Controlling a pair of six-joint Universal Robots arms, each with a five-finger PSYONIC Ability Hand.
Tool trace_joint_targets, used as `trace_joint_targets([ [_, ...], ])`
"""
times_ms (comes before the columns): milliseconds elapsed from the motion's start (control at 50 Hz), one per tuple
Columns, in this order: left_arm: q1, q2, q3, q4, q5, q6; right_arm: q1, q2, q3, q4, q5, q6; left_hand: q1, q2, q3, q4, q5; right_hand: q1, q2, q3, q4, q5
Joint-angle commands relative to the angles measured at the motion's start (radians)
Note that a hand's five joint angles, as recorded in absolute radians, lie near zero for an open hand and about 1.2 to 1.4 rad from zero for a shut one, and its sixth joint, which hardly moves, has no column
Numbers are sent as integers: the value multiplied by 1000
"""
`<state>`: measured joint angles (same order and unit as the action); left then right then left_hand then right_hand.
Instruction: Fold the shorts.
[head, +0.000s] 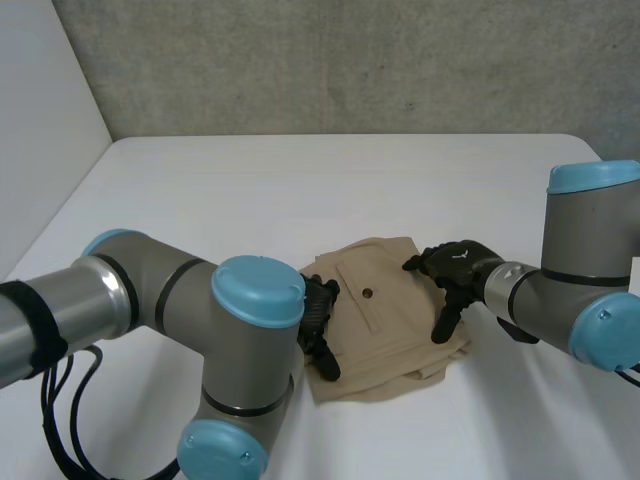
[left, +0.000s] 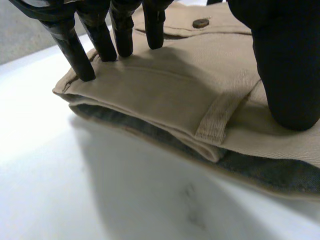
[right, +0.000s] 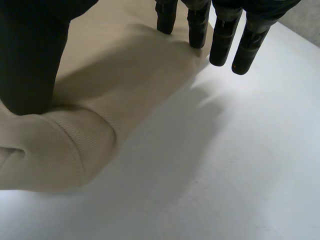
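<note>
Beige shorts (head: 385, 330) lie folded into a small stack on the white table, a buttoned pocket (head: 367, 293) on top. My left hand (head: 318, 318) rests on the stack's left edge, fingers straight and open. In the left wrist view its fingers (left: 102, 40) press down on the top layer of the shorts (left: 165, 95), thumb beside a belt loop (left: 217, 115). My right hand (head: 455, 270) is at the stack's right edge, open. In the right wrist view its thumb (right: 30, 65) presses the shorts (right: 100, 85) and its fingers (right: 220, 35) stand straight over the cloth's edge and the table.
The white table (head: 300, 190) stretches wide behind the shorts, up to a grey wall. My left arm (head: 180, 310) crosses the near left of the table, and my right arm (head: 580, 270) comes in from the right.
</note>
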<state>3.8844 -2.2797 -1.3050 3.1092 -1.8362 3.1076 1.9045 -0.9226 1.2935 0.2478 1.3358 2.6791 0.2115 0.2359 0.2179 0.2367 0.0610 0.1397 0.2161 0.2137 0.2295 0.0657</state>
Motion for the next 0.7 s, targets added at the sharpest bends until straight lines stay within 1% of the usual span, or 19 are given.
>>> trace_joint_targets([
  [20,0,60,13,0,3,5,1,-79,7,-39,8,-4,20,-5,13,-6,-4,35,-42,-39,-55,-66],
  [80,7,126,18,2,5,6,4,-148,12,-94,16,22,20,-5,13,-6,-4,35,-42,-39,-55,-66],
  [160,49,248,20,5,5,8,1,-243,18,-166,52,128,20,-5,13,-6,-4,35,-42,-39,-55,-66],
  [180,73,299,21,5,6,9,-4,-283,20,-189,80,178,20,-5,13,-6,-4,35,-42,-39,-55,-66],
  [240,116,373,33,0,8,9,-9,-347,20,-216,138,246,20,-5,13,-6,-4,35,-42,-39,-55,-66],
  [260,150,419,44,-7,14,8,-9,-396,20,-225,181,281,20,-5,13,-6,-4,35,-42,-39,-55,-66],
  [320,199,479,56,-35,34,8,-9,-473,20,-226,236,303,28,4,22,3,4,35,-42,-39,-55,-66],
  [360,254,523,73,-84,54,6,-13,-521,13,-203,278,291,26,1,19,0,2,35,-42,-39,-55,-66],
  [400,292,543,82,-119,64,5,-16,-528,9,-177,296,274,23,-2,16,-3,-1,35,-42,-39,-55,-66],
  [420,328,560,87,-153,74,3,-24,-535,6,-148,312,262,17,-8,10,-8,-7,35,-42,-39,-55,-66],
  [480,354,572,89,-193,84,2,-33,-538,3,-117,321,252,11,-14,4,-14,-13,35,-42,-39,-55,-66],
  [580,360,575,90,-222,107,2,-22,-536,-3,-97,319,251,-10,-34,-16,-35,-34,35,-42,-39,-55,-66],
  [700,357,575,84,-222,107,2,-22,-536,7,-88,312,249,-24,-49,-31,-50,-48,35,-42,-39,-55,-66],
])
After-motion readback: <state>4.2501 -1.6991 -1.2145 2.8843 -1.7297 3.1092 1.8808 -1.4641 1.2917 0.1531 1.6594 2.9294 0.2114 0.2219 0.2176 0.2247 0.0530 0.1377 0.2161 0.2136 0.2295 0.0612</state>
